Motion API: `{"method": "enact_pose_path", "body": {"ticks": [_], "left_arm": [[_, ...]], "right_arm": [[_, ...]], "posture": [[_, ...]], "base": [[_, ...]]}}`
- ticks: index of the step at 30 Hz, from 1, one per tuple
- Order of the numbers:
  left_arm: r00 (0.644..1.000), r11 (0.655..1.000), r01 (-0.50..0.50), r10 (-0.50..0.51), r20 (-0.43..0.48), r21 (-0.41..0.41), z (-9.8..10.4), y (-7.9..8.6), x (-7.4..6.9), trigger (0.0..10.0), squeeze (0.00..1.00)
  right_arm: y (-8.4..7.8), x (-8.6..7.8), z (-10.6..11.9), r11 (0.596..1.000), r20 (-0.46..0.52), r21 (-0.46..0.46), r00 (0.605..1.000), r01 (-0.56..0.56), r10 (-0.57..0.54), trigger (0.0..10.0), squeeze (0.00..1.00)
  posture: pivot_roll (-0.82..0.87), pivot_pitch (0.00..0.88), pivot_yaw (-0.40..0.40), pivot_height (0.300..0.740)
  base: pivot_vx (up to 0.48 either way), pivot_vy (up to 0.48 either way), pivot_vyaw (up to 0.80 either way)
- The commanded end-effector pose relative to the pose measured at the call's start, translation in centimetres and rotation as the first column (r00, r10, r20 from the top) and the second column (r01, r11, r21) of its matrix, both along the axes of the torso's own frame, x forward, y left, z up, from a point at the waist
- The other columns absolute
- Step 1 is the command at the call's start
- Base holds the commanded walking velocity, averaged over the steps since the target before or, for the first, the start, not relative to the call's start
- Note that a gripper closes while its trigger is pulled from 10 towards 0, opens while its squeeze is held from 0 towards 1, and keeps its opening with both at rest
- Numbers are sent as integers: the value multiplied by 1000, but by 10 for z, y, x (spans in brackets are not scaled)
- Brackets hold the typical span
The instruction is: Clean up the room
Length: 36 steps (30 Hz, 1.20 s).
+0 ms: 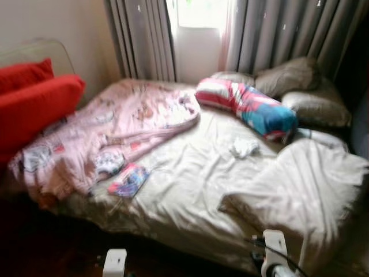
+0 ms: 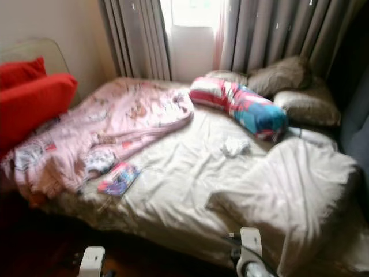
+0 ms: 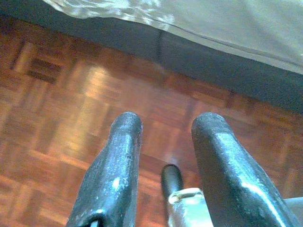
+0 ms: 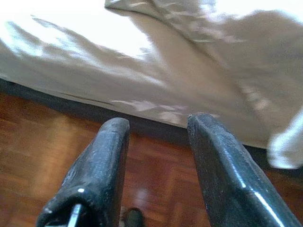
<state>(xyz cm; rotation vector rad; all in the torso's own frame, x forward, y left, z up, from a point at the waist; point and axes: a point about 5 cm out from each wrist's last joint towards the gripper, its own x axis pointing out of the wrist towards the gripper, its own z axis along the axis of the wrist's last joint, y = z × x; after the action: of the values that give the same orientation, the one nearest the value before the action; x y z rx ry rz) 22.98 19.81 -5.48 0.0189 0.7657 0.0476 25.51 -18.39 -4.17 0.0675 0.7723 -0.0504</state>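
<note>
Unmade bed (image 1: 190, 190): pink blanket (image 1: 109, 127) ahead-left of left gripper (image 3: 163, 142), soft, light; pinch an edge. Both grippers, right gripper (image 4: 156, 142) included, apart, empty.

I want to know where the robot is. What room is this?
Most likely a bedroom. There is a big unmade bed with a pink blanket and pillows, and grey curtains hang at the window behind it.
</note>
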Motion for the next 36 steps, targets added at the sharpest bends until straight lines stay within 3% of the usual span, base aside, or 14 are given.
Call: {"method": "enact_pose_path", "body": {"ticks": [1, 7, 23, 36], "left_arm": [[1000, 1000, -14, 14, -19, 1, -3, 5, -6, 10000, 0], [1000, 1000, -19, 19, -17, -1, -4, 5, -7, 10000, 0], [1000, 1000, -6, 6, -13, 12, -2, 5, -5, 10000, 0], [1000, 1000, 3, -3, -4, 22, -1, 7, -4, 10000, 0]], "right_arm": [[8, 0, -1, 1000, -3, 20, 1000, -8, 8, 10000, 0], [8, -2, -2, 1000, -16, 15, 1000, -15, 15, 10000, 0], [8, 0, -1, 1000, -15, 14, 1000, -19, 19, 10000, 0], [10, 2, 0, 1000, 12, 16, 1000, -10, 10, 10000, 0]], "posture": [[-41, 28, 11, 726], [-45, 32, 11, 726], [-35, 22, 8, 726], [-48, 0, 20, 726]], "base": [[0, 0, 0], [0, 0, -272], [0, -19, -780], [0, -317, 0]]}}
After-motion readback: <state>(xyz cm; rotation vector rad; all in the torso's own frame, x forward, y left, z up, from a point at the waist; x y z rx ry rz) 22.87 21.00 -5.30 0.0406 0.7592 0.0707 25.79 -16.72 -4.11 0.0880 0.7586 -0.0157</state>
